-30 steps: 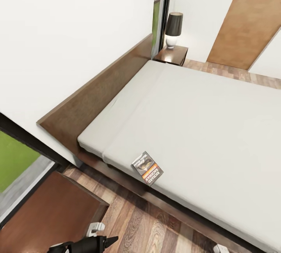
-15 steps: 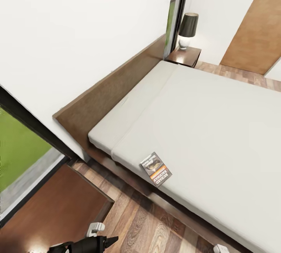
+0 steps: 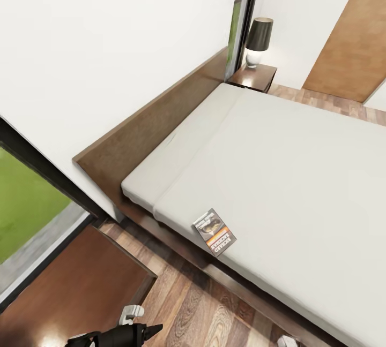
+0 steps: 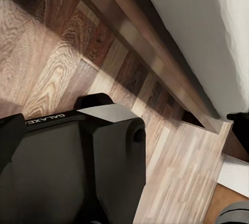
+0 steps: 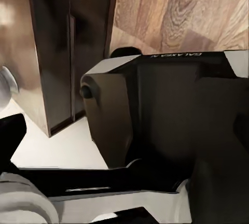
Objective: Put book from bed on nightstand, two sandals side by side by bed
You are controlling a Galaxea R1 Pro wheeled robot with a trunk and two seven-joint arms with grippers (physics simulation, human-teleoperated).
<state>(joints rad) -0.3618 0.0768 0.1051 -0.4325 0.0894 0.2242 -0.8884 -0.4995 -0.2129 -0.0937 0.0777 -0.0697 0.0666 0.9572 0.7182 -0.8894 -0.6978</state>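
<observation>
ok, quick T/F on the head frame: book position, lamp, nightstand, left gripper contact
1. The book lies on the mattress near the edge of the bed. True.
2. The book sits on the nightstand. False: it is on the bed, far from that stand.
3. A black-shaded lamp stands on the nightstand. True.
4. The left gripper is touching the book. False: it is low over the wood floor, apart from the book.
5. The lamp lies tipped over on the mattress. False: it stands upright.
</observation>
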